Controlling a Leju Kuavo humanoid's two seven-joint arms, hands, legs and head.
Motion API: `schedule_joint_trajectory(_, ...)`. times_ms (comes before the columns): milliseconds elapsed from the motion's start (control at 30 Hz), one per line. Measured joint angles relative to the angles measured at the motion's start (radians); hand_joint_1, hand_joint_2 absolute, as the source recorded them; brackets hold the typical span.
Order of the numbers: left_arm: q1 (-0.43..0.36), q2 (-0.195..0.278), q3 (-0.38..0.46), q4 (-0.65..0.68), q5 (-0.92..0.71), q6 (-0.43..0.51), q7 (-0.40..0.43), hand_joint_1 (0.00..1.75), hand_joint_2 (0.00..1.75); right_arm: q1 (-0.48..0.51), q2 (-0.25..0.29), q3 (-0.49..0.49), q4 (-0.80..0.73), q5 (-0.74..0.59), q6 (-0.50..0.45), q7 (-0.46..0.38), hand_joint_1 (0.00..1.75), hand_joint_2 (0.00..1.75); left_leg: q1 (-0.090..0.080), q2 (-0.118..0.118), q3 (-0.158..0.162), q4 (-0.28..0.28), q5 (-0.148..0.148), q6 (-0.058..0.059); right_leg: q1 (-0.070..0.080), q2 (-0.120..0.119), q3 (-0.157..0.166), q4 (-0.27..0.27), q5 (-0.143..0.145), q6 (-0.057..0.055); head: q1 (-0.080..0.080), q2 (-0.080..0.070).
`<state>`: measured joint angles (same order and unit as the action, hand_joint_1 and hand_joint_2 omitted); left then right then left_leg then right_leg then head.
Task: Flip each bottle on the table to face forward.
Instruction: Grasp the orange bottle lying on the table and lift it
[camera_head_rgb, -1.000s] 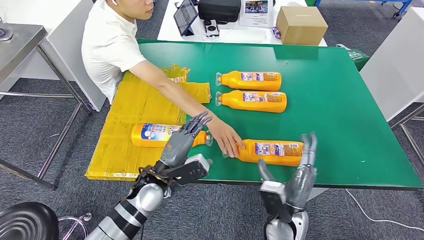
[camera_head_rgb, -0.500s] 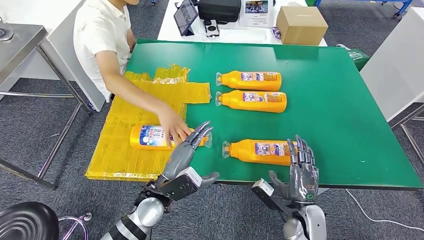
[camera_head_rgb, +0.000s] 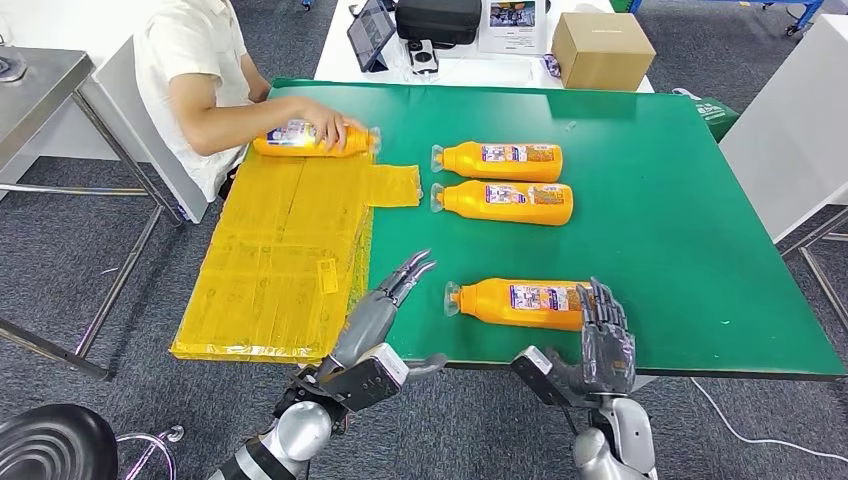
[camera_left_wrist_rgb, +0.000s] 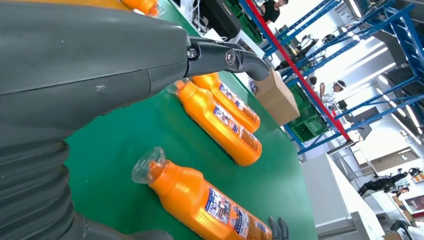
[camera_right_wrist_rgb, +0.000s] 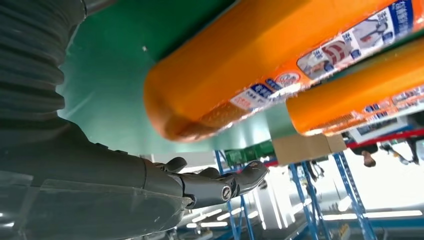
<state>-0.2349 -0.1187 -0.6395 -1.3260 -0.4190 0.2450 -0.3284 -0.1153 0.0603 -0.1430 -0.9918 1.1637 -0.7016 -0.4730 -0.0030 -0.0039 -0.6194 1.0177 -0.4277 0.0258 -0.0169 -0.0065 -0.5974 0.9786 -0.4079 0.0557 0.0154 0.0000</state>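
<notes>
A green table stood on grey carpet, its left part overlaid with yellow sheeting. Beyond its far edge a white table carried a tablet, a black case and a cardboard box. A steel-topped bench stood off the left side, a white unit off the right, and a black stool sat near the front left corner. Blue shelving racks rose under bright overhead light farther back. A person in a white shirt sat at the far left corner.
</notes>
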Motion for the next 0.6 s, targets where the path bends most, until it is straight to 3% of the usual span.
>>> schedule_joint_trajectory(300, -0.008, -0.008, -0.009, 0.000, 0.018, -0.013, -0.007, 0.00, 1.75, -0.088, -0.053, 0.076, 0.145, -0.024, 0.000, 0.036, 0.00, 1.75, 0.000, 0.000, 0.000, 0.000, 0.000, 0.000, 0.000, 0.000, 0.000, 0.000, 0.000, 0.000, 0.000, 0.000)
schedule_joint_trajectory(600, -0.027, -0.014, -0.024, 0.009, 0.032, -0.017, -0.012, 0.00, 1.75, -0.154, -0.070, 0.126, 0.222, -0.004, -0.001, 0.065, 0.00, 1.75, 0.000, 0.000, 0.001, 0.000, 0.000, 0.000, 0.000, 0.000, 0.000, 0.000, 0.000, 0.000, 0.000, 0.000)
